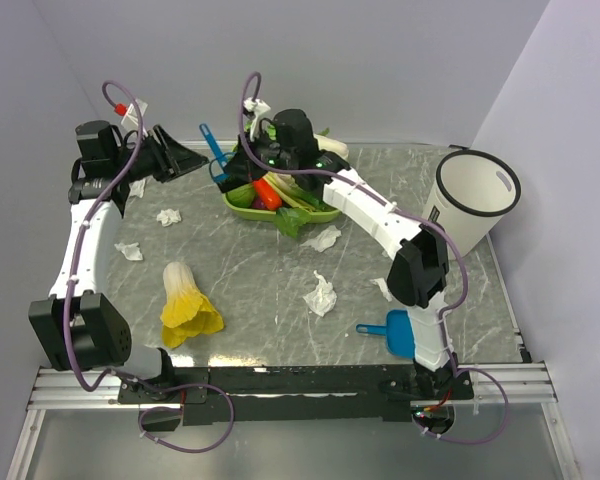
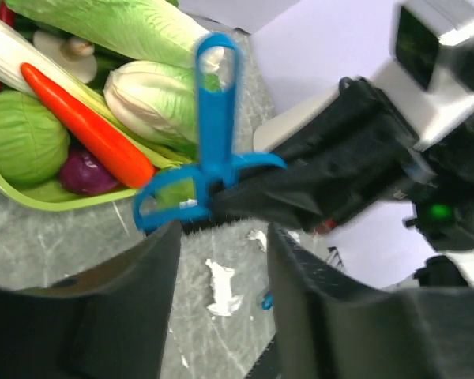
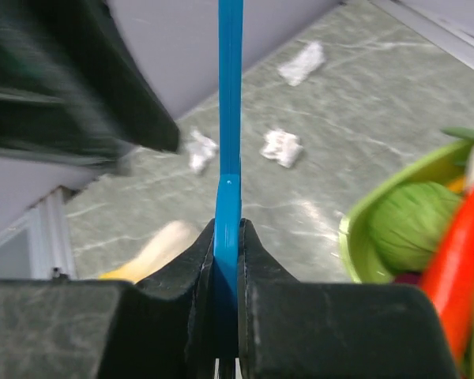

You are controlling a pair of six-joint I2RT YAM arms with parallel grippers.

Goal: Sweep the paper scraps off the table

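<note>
Gripping brush by its blue head with right gripper, jaws clamped tight, up over far edge of table beside tray of vegetables. Left gripper close alongside, jaws parted, nothing between. Looks like tool pickup, with sweeping not yet begun. Scraps scattered: several near left edge, others mid-table toward right. Dustpan lying at near edge, right side; bin at far right corner. Next, probably: lower bristles behind a scrap, drag toward dustpan, steer clear of cabbage.
</note>
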